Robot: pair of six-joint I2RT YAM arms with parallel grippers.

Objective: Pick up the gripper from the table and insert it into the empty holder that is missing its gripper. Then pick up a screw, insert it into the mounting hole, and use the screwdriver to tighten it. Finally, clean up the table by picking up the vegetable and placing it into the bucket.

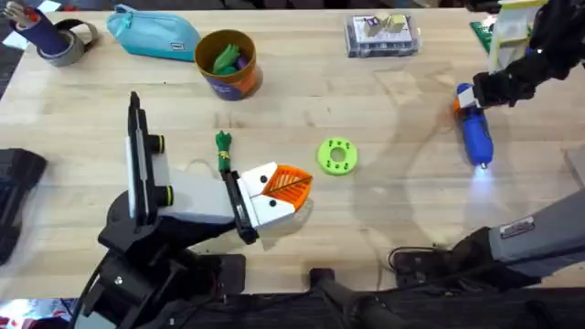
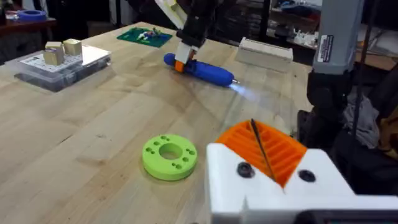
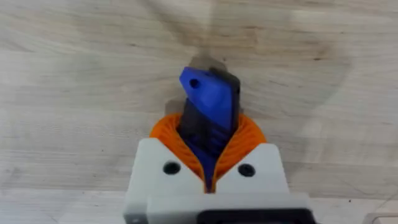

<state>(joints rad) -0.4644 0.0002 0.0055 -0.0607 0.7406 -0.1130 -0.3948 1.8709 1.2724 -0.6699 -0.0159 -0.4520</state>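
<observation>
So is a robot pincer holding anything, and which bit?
The right pincer grips the blue screwdriver by its back end. The left pincer holds nothing.

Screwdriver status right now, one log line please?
right gripper: shut on screwdriver, lying on table, tip light on | left gripper: jaws shut, empty, near green disc | vegetable: on table

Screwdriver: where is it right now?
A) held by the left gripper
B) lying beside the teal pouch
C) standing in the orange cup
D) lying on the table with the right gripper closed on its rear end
D: the screwdriver lies flat on the table, and the right gripper pinches its blue rear end between the orange pads.
</observation>
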